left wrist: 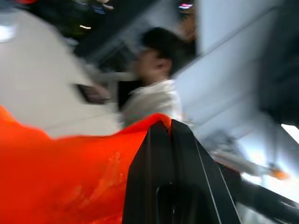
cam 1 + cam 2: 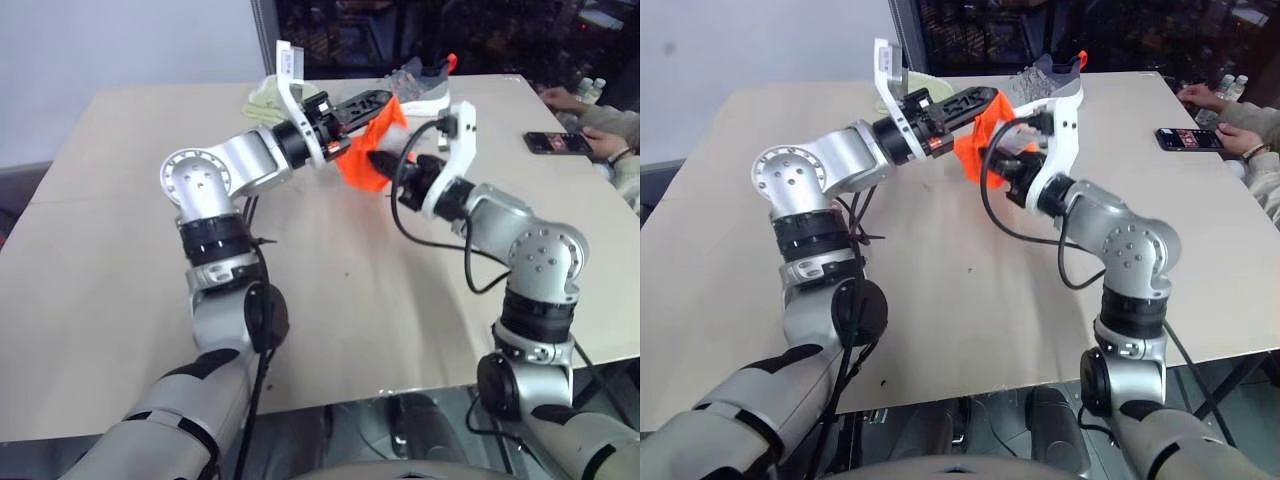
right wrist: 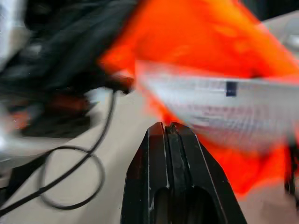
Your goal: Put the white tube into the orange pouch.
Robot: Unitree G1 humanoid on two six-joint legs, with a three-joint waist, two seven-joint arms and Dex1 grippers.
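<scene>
Your orange pouch [image 2: 362, 158] is soft, floppy neon fabric, lifted off the table [image 2: 120, 260] and hanging crumpled between the two arms. The table is a flat, matte beige board. Your left gripper [image 2: 372, 99] has its two black fingers clamped together on the pouch's upper edge; in the left wrist view the fabric [image 1: 60, 177] drapes right against the closed fingers [image 1: 175, 182]. Your right gripper [image 2: 380, 160] is also squeezed tight, its tip against the lower part of the pouch; whether it pinches fabric there you cannot tell. In the right wrist view, the white tube [image 3: 219, 109] shows as a pale, flattened strip with a small dark mark, lying across the orange cloth just past the closed fingers [image 3: 170, 182], blurred. A grey knit shoe [image 2: 420, 85] sits behind the pouch, and a dark phone [image 2: 557, 142] lies near the right edge by a person's hand [image 2: 600, 135].
</scene>
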